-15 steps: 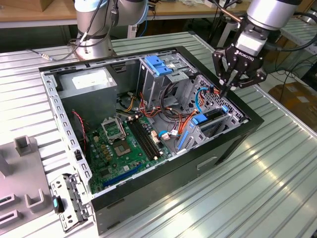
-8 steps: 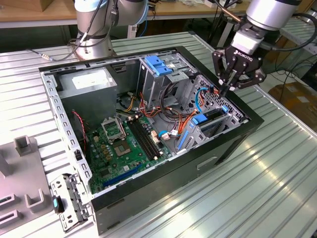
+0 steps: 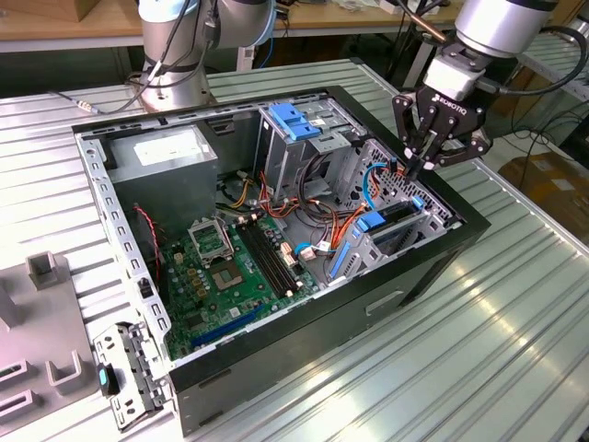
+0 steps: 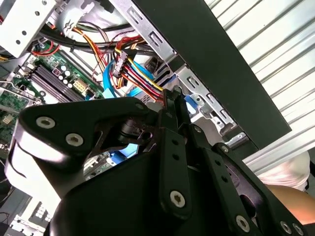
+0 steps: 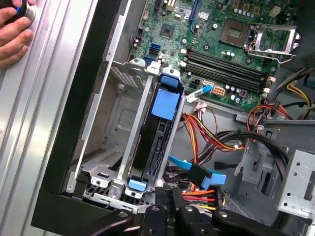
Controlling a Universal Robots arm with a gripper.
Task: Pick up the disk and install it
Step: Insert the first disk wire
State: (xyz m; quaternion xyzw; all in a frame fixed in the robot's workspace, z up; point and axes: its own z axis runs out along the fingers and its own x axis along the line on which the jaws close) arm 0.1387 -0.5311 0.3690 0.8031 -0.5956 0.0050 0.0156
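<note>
Ribbed metal desk carries an open computer case lying on its side, so its insides face up for access. At the exterior view's left sits the grey power supply, then the green motherboard. Toward the right, the disk stands on edge with blue rails, already seated in its drive bay by the case wall. Above it hangs the black claw, fingers clenched on something thin, tips just above the bay. A hand rests on the desk.
</note>
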